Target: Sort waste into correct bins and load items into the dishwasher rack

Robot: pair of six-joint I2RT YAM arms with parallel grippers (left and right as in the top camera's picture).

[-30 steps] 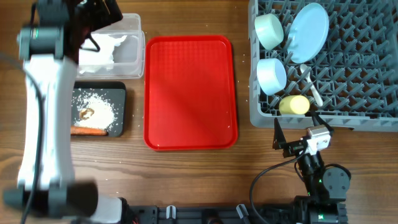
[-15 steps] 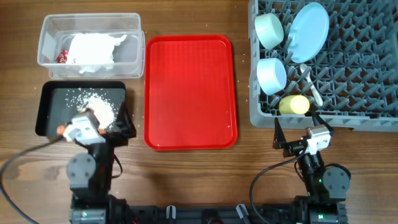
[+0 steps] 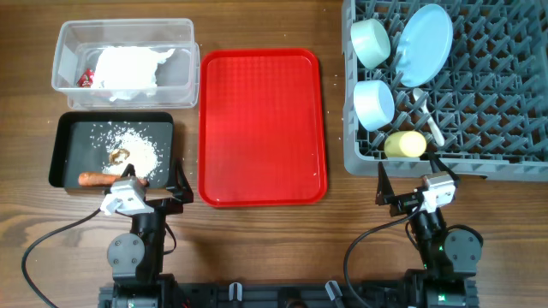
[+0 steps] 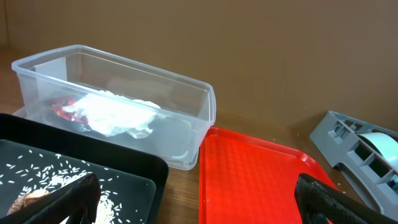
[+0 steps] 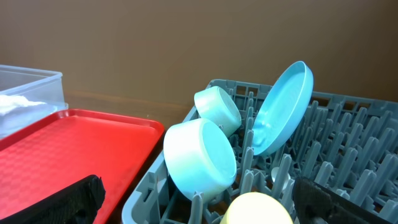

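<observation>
The left gripper (image 3: pixel 154 180) is held wide open, with nothing between its fingers. It is set low over the table (image 3: pixel 257 248), at the near right corner of the black tray (image 3: pixel 64 137). The right gripper (image 3: pixel 411 175) is likewise spread wide and empty, and is placed at the near edge of the rack (image 3: pixel 505 94).

In the black tray, rice (image 3: pixel 141 147) is scattered in a loose heap. A brown lump (image 3: pixel 119 156) is seen on the left side of the heap, and a carrot (image 3: pixel 101 179) is laid along the near wall. Just behind the black tray, the clear tub (image 3: pixel 184 60) is set. Crumpled tissue (image 3: pixel 128 68) is held in it, and a wrapper (image 3: pixel 86 78) is tucked at the tissue's left side, partly covered. The red tray (image 3: pixel 261 128) is laid flat between the two bins and the rack.

In the rack, the plate (image 3: pixel 425 41) is stood on edge among the pegs, tilted. The far bowl (image 3: pixel 370 41) is lodged on its side just left of the plate. The near bowl (image 3: pixel 374 103) is also propped on its side. The cup (image 3: pixel 404 144) is laid on its side by the rack's near wall, just in front of the near bowl. The spoon (image 3: pixel 425 115) is rested among the pegs just right of the near bowl.
</observation>
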